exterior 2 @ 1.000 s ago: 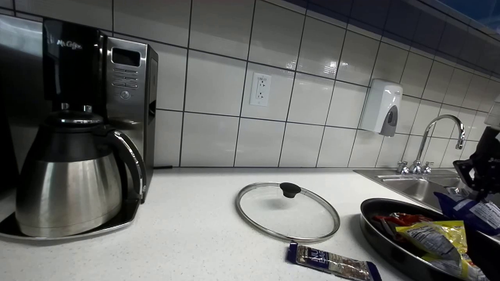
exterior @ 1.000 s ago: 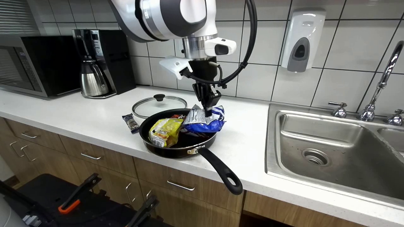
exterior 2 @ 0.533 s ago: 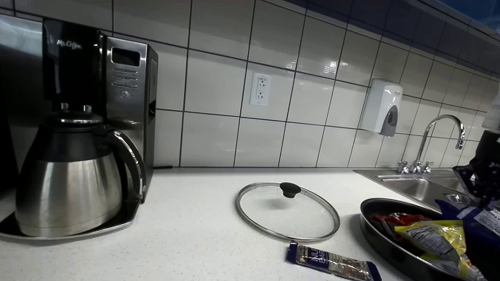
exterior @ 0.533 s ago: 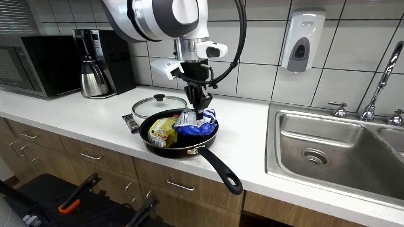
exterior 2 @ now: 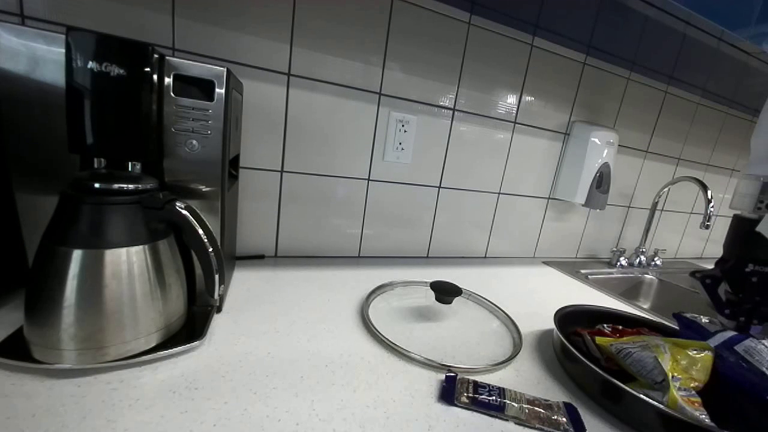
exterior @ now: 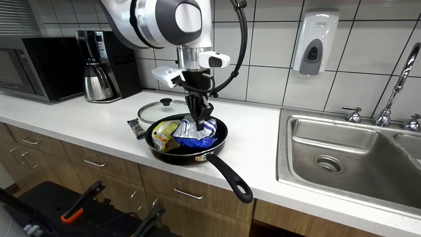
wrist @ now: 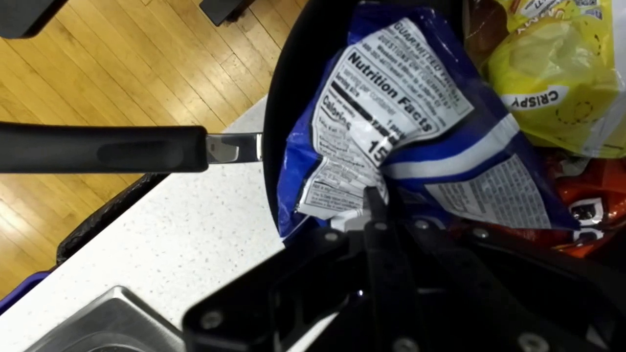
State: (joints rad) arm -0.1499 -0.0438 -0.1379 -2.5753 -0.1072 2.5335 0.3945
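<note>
Pinching the blue bag [wrist: 430,149] by a crumpled fold of its plastic, I hold it within the rim of the black frying pan [exterior: 176,159]; whether its underside rests on the bottom I cannot tell. My end effector [exterior: 200,126] points down, clenched on that fold, which bunches beside the white nutrition label [wrist: 386,88]. In the wrist view a pale stripe [wrist: 455,160] crosses the bag, and a yellow bag [wrist: 552,73] lies just beside it in the pan, with "CRISPY" printed on it. Red packaging [wrist: 601,181] shows beneath the two, partly hidden. The pan stands on the white worktop [exterior: 253,131], its black handle [exterior: 230,176] jutting past the front edge. Near the pan, a glass lid [exterior 2: 444,336] lies with its black knob [exterior 2: 446,291] facing up, and a wrapped bar [exterior 2: 510,403] lies beside them. Well apart from these, in both exterior views, a coffee maker [exterior 2: 192,120] with its steel carafe [exterior 2: 108,300] stands close to the tiled wall [exterior 2: 330,126]. A steel sink [exterior: 283,148] is set into the worktop, and a soap dispenser [exterior: 315,36] hangs on the wall near it.
</note>
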